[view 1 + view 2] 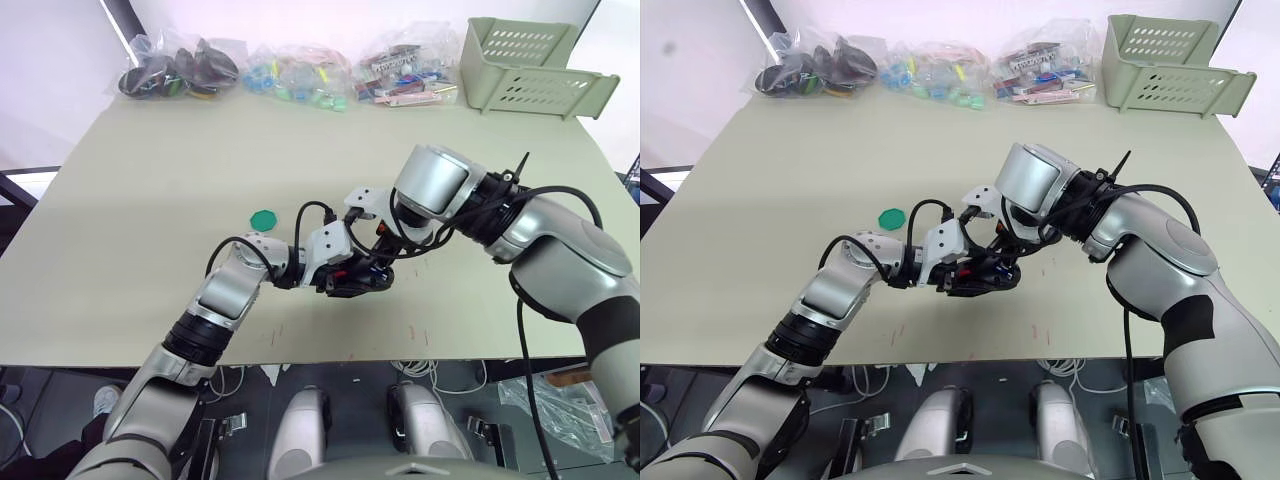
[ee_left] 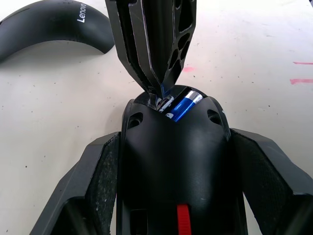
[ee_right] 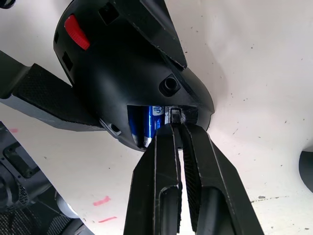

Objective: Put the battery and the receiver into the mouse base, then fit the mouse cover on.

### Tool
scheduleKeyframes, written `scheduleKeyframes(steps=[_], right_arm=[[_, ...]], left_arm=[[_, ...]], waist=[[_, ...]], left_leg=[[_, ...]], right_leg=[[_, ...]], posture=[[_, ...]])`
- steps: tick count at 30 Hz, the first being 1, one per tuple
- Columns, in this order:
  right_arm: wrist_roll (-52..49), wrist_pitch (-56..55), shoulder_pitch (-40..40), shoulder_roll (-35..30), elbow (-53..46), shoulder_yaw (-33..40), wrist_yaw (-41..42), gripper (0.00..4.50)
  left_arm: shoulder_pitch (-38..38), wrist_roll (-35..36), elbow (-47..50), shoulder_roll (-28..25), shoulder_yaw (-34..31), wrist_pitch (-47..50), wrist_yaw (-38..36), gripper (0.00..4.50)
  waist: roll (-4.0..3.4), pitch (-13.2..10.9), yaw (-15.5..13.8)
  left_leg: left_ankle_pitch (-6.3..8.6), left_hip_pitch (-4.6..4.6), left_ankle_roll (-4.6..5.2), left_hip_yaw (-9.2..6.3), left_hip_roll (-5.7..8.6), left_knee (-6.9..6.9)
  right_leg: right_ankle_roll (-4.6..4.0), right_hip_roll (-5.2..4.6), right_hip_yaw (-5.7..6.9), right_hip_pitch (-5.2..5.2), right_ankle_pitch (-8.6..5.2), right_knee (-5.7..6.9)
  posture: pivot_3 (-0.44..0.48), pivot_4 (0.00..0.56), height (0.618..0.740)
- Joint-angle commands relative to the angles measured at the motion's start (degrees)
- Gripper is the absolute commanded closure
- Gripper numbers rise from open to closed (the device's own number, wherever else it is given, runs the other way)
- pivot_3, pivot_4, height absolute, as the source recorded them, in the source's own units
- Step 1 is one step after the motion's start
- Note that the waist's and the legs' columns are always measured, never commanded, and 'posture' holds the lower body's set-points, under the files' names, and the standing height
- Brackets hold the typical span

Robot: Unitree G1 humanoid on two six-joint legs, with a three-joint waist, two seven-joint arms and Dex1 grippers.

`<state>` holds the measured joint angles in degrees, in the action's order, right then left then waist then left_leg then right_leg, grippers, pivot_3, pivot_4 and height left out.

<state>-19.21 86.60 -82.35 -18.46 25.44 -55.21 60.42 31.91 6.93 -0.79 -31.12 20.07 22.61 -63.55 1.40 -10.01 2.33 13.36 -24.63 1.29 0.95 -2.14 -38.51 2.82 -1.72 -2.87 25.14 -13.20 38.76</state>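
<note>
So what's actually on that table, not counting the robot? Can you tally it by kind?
Mouse base: 1
Mouse cover: 1
Battery, in the base: 1
Receiver, at the right gripper's tips: 1
Green round disc: 1
Pale green basket: 1
Clear bags of parts: several, count unclear
Total, without bags: 6

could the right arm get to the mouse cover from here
Probably not yet: the right tool is pinched on the receiver at the mouse base, beside the battery. The mouse cover lies bare on the table close by, so once freed it looks reachable.
</note>
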Motion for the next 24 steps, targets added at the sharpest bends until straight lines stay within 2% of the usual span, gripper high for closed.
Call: scheduleKeyframes(steps=[1, 8, 22, 24], right_arm=[[-0.8, 1.4, 1.3, 2.3, -0.1, 0.3, -1.0, 4.50], [-1.2, 2.3, 2.0, 3.9, 3.3, 4.4, -2.3, 4.50], [-0.7, -0.2, 3.5, 2.3, 2.7, 4.1, -1.7, 4.50], [-0.6, -0.4, 3.6, 1.2, 1.6, 4.2, -1.7, 3.79]], left_arm=[[0.0, 0.1, 0.5, 0.7, 0.0, -0.1, 0.1, 1.53], [-0.3, 0.0, 0.0, 0.9, -0.2, -0.5, 0.4, 1.53], [-0.9, 0.0, -0.5, 0.9, -0.7, -1.0, 0.5, 1.53], [-0.9, -0.1, -0.5, 0.9, -0.7, -1.0, 0.6, 1.53]], waist=[[0.00, 0.0, 0.0], [0.00, 0.0, 0.0], [0.02, 0.2, 0.0], [0.02, 0.2, 0.0]], left_leg=[[0.00, 0.00, 0.00, 0.00, 0.00, 0.00], [0.00, 0.00, 0.00, 0.00, 0.00, 0.00], [0.00, 0.05, 0.00, -0.01, 0.00, 0.00], [0.00, 0.05, 0.00, -0.01, 0.00, 0.00]], right_leg=[[0.00, 0.00, 0.00, 0.00, 0.00, 0.00], [0.00, 0.00, 0.00, 0.00, 0.00, 0.00], [0.00, 0.01, 0.00, -0.04, 0.00, 0.00], [0.00, 0.01, 0.00, -0.04, 0.00, -0.01]], posture=[[0.000, 0.150, 0.740], [0.000, 0.150, 0.740], [0.000, 0.150, 0.740], [0.000, 0.150, 0.740]])
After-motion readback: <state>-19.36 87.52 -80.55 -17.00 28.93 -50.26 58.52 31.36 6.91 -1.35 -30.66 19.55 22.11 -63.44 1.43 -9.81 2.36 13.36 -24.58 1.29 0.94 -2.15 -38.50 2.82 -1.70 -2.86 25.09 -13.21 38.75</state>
